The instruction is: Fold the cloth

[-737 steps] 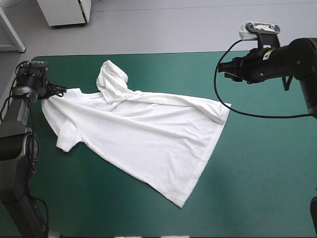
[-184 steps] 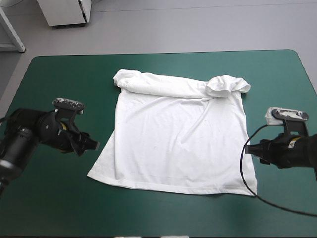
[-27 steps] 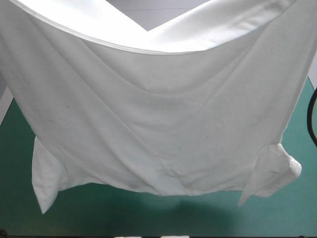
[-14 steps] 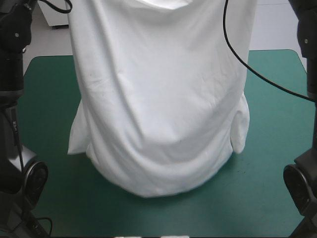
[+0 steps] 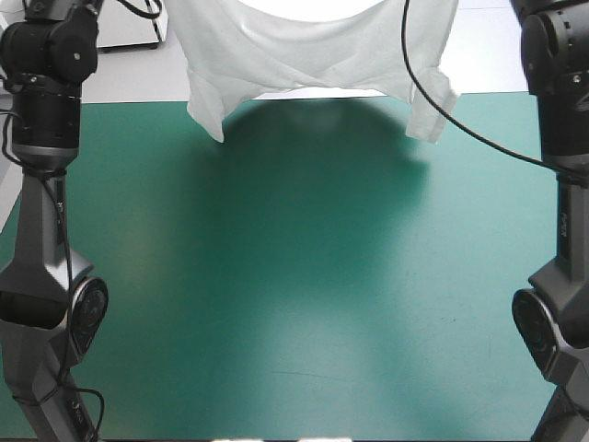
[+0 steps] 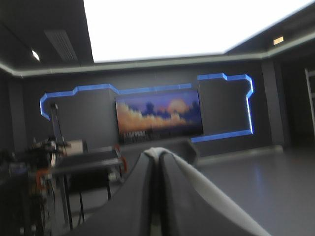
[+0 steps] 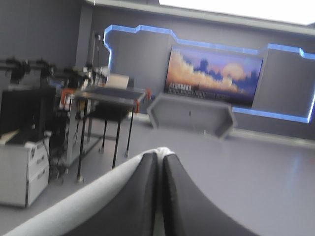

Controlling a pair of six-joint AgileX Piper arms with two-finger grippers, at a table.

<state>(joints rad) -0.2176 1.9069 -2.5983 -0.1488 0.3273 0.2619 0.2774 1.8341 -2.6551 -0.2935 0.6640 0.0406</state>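
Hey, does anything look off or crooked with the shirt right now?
Nothing stands out. The T-shirt hangs in the air over the far edge of the teal-green table, apparently clear of it, with both sleeves dangling at about the same height. The left gripper and the right gripper are each shut on white cloth.

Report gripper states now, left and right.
Left gripper: shut on the T-shirt.
Right gripper: shut on the T-shirt.
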